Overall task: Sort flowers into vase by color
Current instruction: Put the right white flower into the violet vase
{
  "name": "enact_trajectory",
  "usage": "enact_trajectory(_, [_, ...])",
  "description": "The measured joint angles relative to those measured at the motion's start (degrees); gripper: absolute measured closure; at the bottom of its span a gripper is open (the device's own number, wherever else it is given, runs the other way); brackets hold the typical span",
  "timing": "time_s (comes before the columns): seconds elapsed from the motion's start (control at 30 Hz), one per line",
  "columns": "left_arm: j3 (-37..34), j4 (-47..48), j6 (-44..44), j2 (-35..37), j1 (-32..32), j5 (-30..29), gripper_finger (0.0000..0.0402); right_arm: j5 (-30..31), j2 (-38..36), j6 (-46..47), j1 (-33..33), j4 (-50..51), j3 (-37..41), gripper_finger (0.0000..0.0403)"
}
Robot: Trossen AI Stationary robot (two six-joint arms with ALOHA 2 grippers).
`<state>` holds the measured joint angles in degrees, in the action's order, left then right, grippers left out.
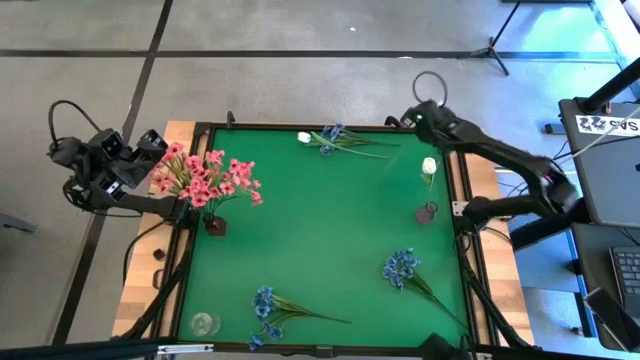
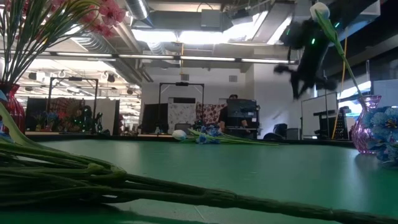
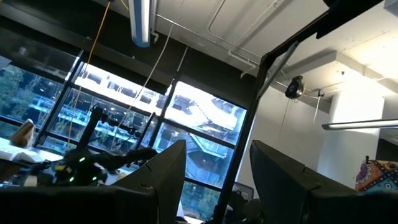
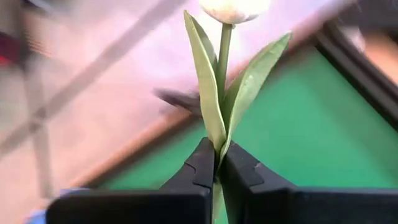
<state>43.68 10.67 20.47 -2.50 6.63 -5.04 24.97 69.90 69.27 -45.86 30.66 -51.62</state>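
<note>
The right gripper is pinched tight on the stem of a white tulip, its two dark fingers pressed together just below where the long leaves fan out, the bud standing straight up past them. From above, that arm reaches over the far right corner of the green table, with a white tulip standing in the small vase near the right edge. In the low view the vase reads as pink glass, and a tulip leans up past the dark arm; whether this is the held flower or the one in the vase, I cannot tell.

The left gripper waits off the table's left edge with its fingers spread and nothing between them, beside the pink blossoms already bunched in their vase.

Still lying on the table: a white bud with a blue sprig at the far edge, and two blue sprigs nearer the front.

The tulip looks very light, with a thin, springy stem (probably wire under plastic), so it will likely whip and droop when moved fast. The low, below-the-leaves hold seems sensible: it spares the soft bud, and gripping higher would crush leaves.
</note>
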Motion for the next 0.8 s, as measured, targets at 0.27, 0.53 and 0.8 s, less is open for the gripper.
enact_trajectory(0.27, [0.02, 1.06, -2.84, 0.0, 0.0, -0.02, 0.0227, 3.17, -16.76, -24.01, 9.07, -21.59, -0.02, 0.0395])
enact_trajectory(0.53, [-0.02, 3.69, -5.97, 0.0, -0.02, -2.48, 0.0227, -16.39, -29.31, -41.35, 10.64, -44.85, -0.19, 0.0399])
enact_trajectory(0.8, [-0.02, 8.45, -5.51, 0.0, 0.0, -1.14, 0.0227, -39.1, -39.34, -36.16, 10.62, -45.39, -0.2, 0.04])
